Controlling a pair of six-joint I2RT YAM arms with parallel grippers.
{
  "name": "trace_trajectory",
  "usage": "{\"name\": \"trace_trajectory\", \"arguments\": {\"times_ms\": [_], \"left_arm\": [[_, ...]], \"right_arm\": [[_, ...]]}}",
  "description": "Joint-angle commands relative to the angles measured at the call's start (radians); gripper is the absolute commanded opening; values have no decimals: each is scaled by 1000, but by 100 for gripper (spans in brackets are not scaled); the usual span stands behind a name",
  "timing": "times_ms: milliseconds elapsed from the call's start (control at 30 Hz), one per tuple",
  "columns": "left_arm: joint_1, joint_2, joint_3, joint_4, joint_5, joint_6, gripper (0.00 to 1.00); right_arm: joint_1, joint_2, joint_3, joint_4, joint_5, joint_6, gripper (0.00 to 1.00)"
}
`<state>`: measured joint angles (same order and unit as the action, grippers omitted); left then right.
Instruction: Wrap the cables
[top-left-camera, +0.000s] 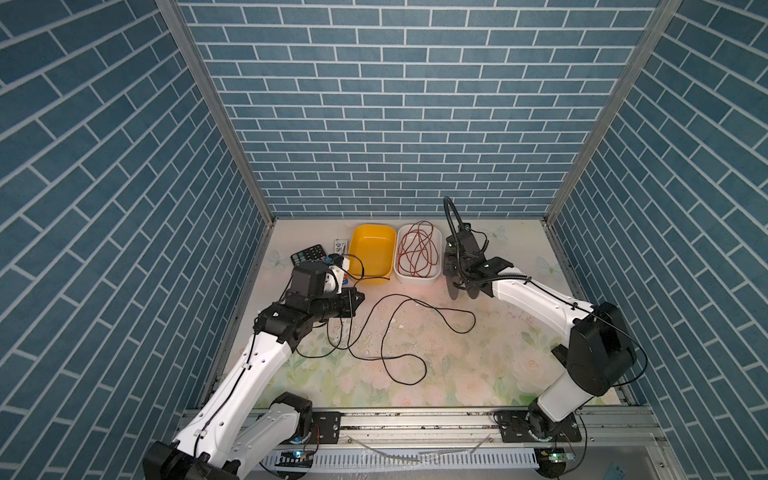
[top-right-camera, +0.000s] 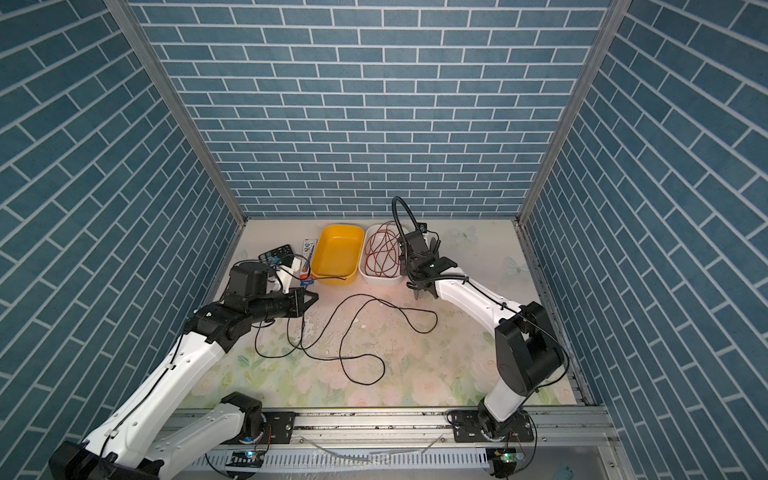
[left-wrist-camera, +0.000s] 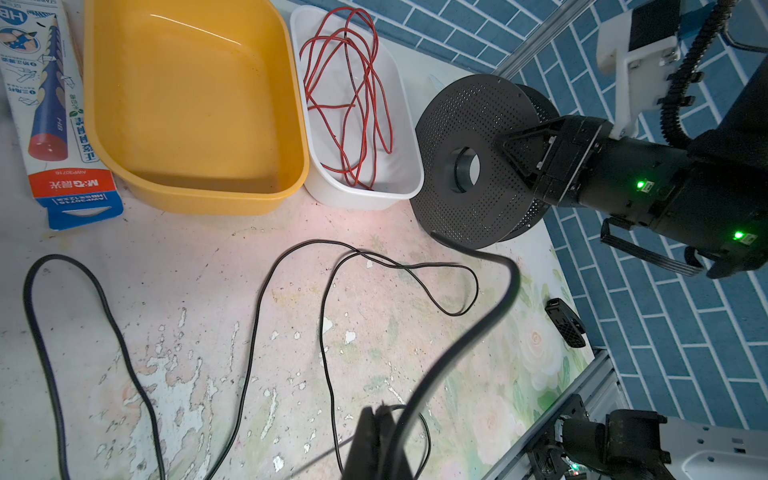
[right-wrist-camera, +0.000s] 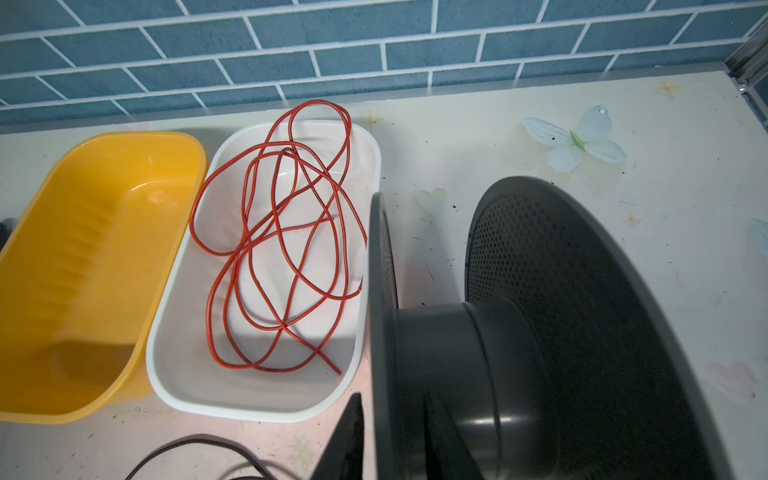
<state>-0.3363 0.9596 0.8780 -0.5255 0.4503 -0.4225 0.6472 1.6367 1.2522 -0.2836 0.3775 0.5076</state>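
- Cables (left-wrist-camera: 516, 278) sprawl in loose loops across the table (left-wrist-camera: 199, 299), with one end lifted off it.
- Left gripper (left-wrist-camera: 378, 415) is pinched together on that lifted end.
- Right gripper (left-wrist-camera: 508, 145) straddles one flange of the dark perforated spool (left-wrist-camera: 449, 124), jaws slightly apart; whether they touch it is unclear.

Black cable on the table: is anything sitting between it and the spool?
Nothing visible: only bare table lies between the black cable and the spool; the white tray stands beside the spool, off that path.
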Motion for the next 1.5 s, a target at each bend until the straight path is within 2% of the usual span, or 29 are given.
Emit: {"name": "trace_trajectory", "arguments": {"times_ms": [0,267,567,733,967,1167,1333,1467], "left_arm": [[-1,-1,-15,19,7,-3,0],[-1,5,-22,32,17,-15,0],[-16,16,-28,70,20,-47,0],[-84,29,-20,107,-83,-117,0],[-100,76,-12,271,-114,-248,0],[-111,109,-5,414,-168,-341,0],[-121,136,-14,518,-214,-410,0],[-133,163,-21,579,-234,-451,0]], "right_arm": [[6,7,21,6,0,-7,32],[8,-1,21,1,7,-20,39],[15,-80,5,7,-45,-73,62],[45,-167,-9,-6,-88,-136,71],[151,-326,-98,-11,-93,-187,73],[315,-439,-219,83,-61,-223,70],[447,-457,-303,236,-30,-270,68],[529,-409,-322,358,-21,-326,67]]}}
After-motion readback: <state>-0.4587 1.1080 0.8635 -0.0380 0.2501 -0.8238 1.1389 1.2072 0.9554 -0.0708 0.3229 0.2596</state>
